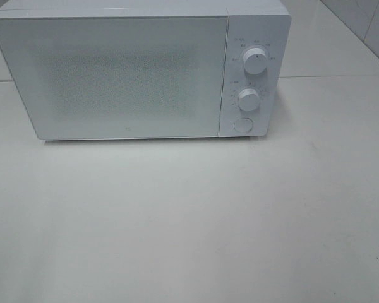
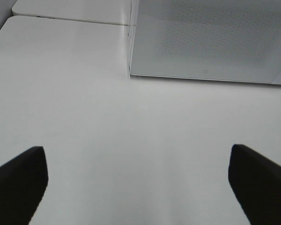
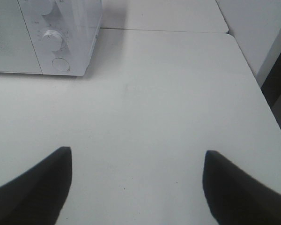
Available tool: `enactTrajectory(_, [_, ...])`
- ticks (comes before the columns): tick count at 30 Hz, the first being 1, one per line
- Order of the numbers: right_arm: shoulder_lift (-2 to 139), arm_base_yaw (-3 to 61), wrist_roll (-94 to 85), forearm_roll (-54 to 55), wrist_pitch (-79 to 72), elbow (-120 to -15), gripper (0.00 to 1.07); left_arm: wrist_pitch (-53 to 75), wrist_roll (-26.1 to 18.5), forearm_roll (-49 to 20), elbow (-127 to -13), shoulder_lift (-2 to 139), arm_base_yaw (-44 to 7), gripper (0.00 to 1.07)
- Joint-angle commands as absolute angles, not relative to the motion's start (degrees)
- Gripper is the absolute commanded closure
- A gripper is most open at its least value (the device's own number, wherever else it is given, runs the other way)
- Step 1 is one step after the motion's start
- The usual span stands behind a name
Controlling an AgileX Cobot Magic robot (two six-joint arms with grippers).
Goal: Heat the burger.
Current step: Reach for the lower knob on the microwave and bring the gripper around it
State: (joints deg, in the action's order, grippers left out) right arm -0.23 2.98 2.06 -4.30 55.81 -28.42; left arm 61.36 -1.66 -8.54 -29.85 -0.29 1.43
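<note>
The burger is out of view in all three views. A white microwave (image 1: 132, 72) stands at the back of the white table (image 1: 189, 221) with its door shut. Its two knobs (image 1: 253, 63) and round button (image 1: 242, 124) sit on the right panel. My left gripper (image 2: 138, 178) hangs open over bare table in front of the microwave's (image 2: 210, 40) left corner, nothing between its black fingers (image 2: 18, 180). My right gripper (image 3: 136, 180) is open too, above bare table to the right of the microwave (image 3: 56, 35). Neither gripper shows in the exterior high view.
The table's right edge (image 3: 260, 98) shows in the right wrist view, with a dark gap beyond it. A seam between two tabletops (image 2: 70, 19) runs behind the microwave's left side. A tiled wall (image 1: 366, 25) rises at the back right.
</note>
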Motion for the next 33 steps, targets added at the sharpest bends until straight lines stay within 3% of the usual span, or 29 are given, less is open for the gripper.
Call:
enactTrajectory(1, [-1.66,2.52,2.58,-4.13,55.0,-28.3,0.34,61.36,-1.32,-8.77,-29.56,-1.78,1.66,0.09])
enactTrajectory(33, [-1.66,2.52,2.64,-4.13,54.66,-28.59,0.35,61.36,-1.32,-8.77,-29.56,-1.38,1.66,0.09])
